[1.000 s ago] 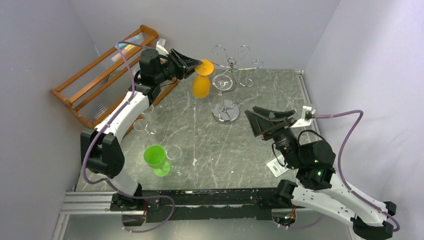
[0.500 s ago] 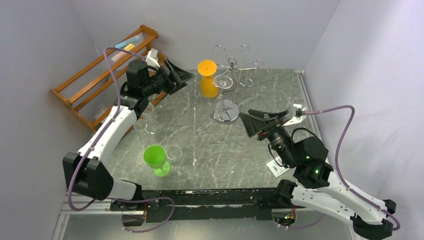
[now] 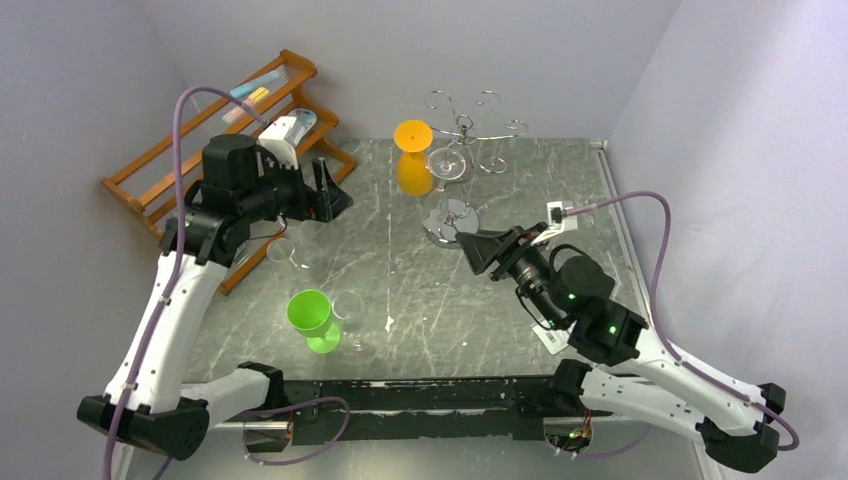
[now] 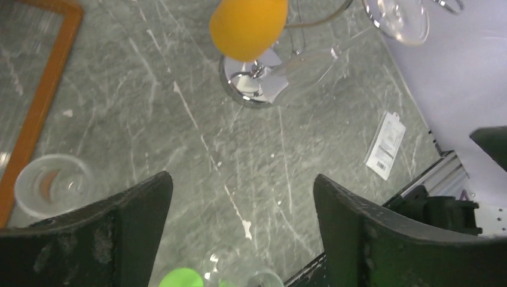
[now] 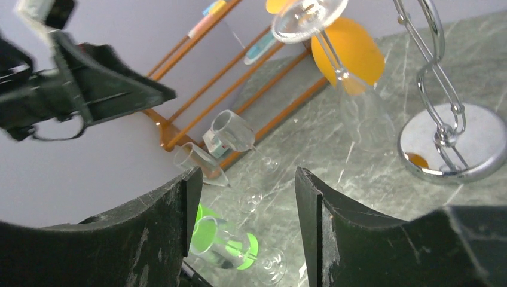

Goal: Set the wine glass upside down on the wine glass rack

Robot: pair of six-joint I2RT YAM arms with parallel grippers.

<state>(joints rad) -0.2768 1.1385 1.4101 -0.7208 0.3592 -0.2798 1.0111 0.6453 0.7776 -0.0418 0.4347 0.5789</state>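
Both left gripper (image 3: 335, 188) and right gripper (image 3: 469, 255) gape empty; your orange plastic wine glass (image 3: 412, 172) hangs bowl-down on the silver wire rack (image 3: 464, 128) by the far edge, seemingly nearer left.

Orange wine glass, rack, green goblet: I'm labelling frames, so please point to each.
orange wine glass (image 3: 409, 173), top external view, on its bowl.
wine glass rack (image 5: 478, 143), right wrist view, on its chrome base.
green goblet (image 3: 309, 312), top external view, on its bowl.
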